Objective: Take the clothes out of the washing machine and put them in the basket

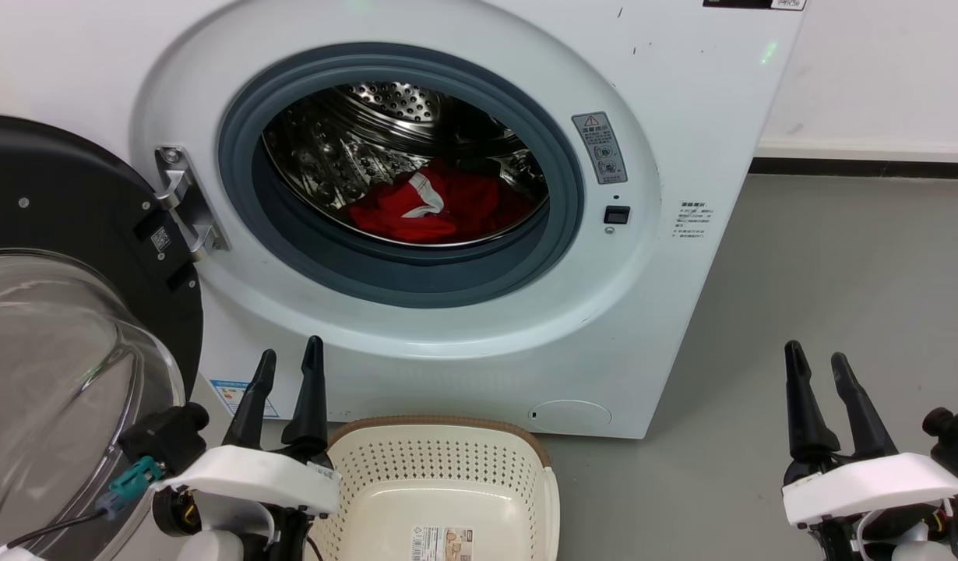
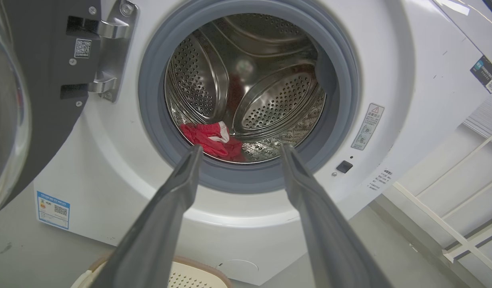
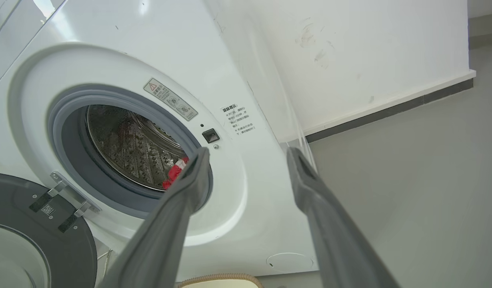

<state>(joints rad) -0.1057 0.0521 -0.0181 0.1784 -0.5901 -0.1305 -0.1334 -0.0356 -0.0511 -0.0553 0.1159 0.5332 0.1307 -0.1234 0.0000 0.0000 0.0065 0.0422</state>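
Dark left end effector (image 1: 292,348) and right end effector (image 1: 815,351), level, jaws apart, empty, before the washing machine (image 1: 681,78).

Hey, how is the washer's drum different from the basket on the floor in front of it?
The drum is shiny steel; the basket is cream plastic with a brown rim. The drum opens toward the front, the basket opens upward. The drum holds red clothes; the basket's visible part holds none, just a label. Both have walls dotted with small holes.
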